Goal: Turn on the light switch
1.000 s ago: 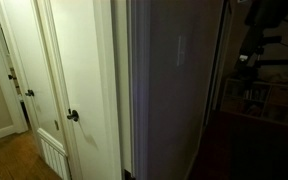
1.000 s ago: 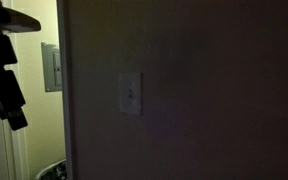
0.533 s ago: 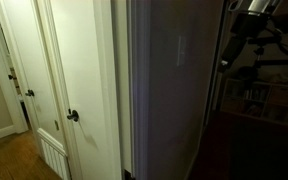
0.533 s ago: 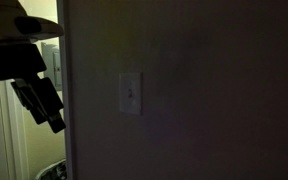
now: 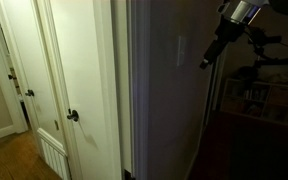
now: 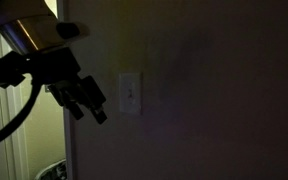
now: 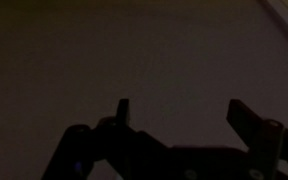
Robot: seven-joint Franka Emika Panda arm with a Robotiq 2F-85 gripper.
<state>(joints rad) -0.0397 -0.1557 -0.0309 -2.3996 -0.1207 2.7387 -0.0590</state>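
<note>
The light switch (image 6: 130,94) is a pale upright plate with a small toggle on a dim wall; in an exterior view it shows as a faint strip (image 5: 180,49) on the wall's side face. My gripper (image 6: 96,112) hangs to the left of the plate, a short way off, not touching it. In an exterior view the gripper (image 5: 206,62) is to the right of the switch, pointing down toward the wall. In the wrist view the gripper (image 7: 180,112) is open and empty, its fingers (image 7: 122,110) wide apart before bare dark wall. The switch is not in the wrist view.
A white door with a dark round knob (image 5: 72,116) stands left of the wall corner. A grey panel box was behind my arm in the lit room at the left. A shelf with items (image 5: 254,95) stands at the right. The scene is very dim.
My arm has swung in toward the wall: the gripper moved from the doorway edge to just beside the switch plate. The jaws stay open.
</note>
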